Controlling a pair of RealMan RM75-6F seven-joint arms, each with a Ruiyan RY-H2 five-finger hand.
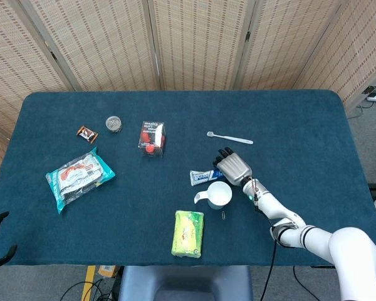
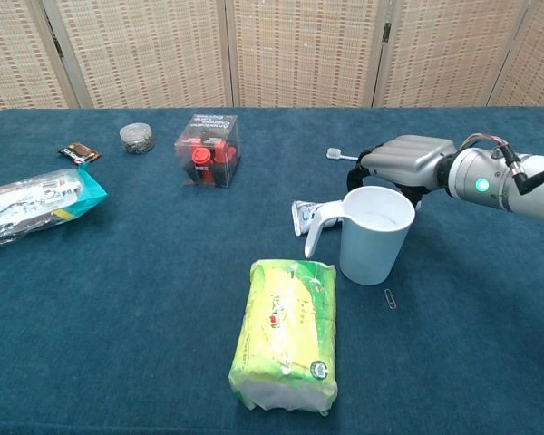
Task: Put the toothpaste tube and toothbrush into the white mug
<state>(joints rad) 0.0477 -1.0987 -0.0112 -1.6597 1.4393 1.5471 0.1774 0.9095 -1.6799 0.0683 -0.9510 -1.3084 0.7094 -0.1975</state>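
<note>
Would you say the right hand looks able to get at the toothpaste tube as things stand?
Probably yes: the right hand is already over the toothpaste tube, which lies flat behind the white mug. The mug stands close beside it and may crowd the fingers.

The head view looks steeply down from above the near edge, covering the whole table (image 1: 301,119) and the folding screen (image 1: 194,44) behind. The chest view sits low and close, angled down across the table (image 2: 118,299). Both share the white mug (image 1: 220,194) (image 2: 374,234).

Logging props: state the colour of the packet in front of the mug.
Yellow-green packet, clearest in the chest view.
</note>
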